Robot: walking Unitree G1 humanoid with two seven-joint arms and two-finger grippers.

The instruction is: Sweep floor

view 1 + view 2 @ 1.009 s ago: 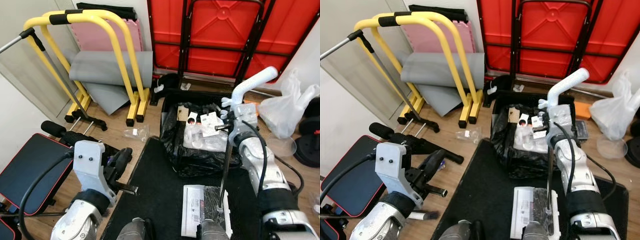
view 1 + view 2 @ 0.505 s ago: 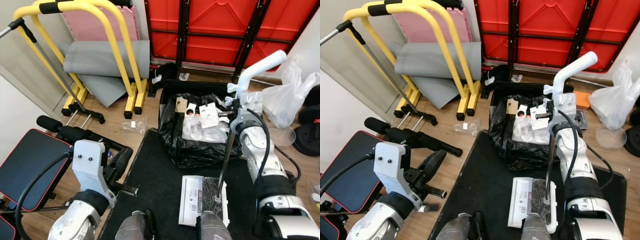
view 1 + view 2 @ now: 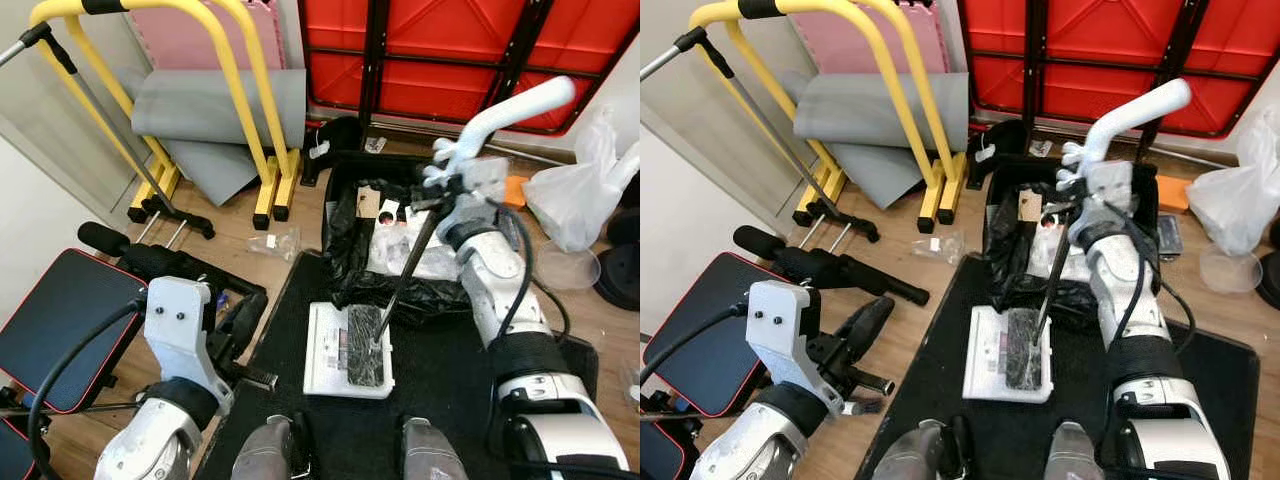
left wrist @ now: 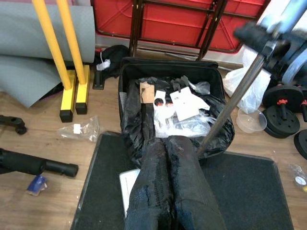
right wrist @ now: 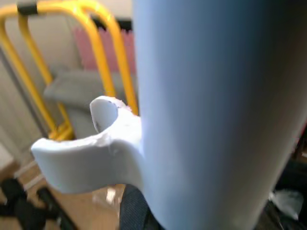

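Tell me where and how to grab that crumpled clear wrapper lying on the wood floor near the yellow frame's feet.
Pinch the clear wrapper at its raised, crumpled middle, coming straight down from above. It lies flat and loose on the wood floor, apart from the yellow frame and black mat, so probably no side edge offers purchase.

Even, bright indoor light with soft shadows — head views sharp; the white handle (image 5: 211, 110) looms blurred, out of focus.

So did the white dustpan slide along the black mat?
Yes. The white dustpan slid toward the robot's left and closer to the trash bin on the black mat.
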